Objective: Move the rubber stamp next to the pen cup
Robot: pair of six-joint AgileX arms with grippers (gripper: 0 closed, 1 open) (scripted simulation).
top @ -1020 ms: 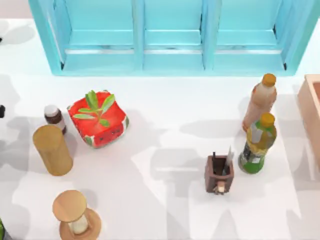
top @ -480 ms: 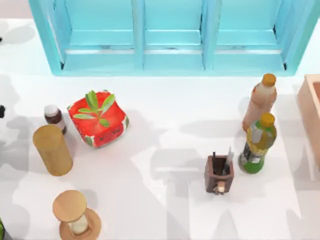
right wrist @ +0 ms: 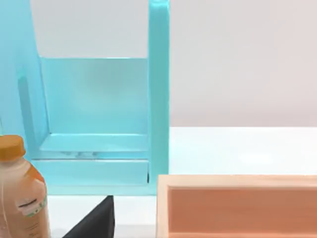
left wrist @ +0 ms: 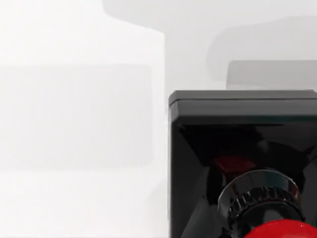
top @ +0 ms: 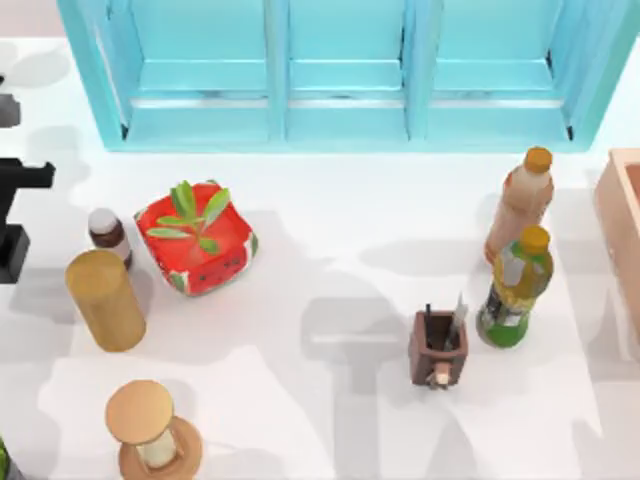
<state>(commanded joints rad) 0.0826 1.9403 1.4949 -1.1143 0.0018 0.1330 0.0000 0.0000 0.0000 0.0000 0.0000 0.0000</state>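
Gleaming beneath the left gripper (top: 15, 215), jaw state untellable: glossy black square-based, red-knobbed rubber stamp (left wrist: 242, 163); brown wooden pen cup (top: 438, 347) well apart.

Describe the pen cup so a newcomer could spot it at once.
Start at the blue shelf unit along the table's back, then drop to the two bottles at the right. Just left of the green-labelled bottle stands the pen cup: a short, dark-brown square holder with pens sticking out, far lower than the bottles.

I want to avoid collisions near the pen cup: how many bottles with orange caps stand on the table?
2. The tan bottle stands at the table's right side; the green bottle stands just in front of it, right of the pen cup. More may be out of frame.
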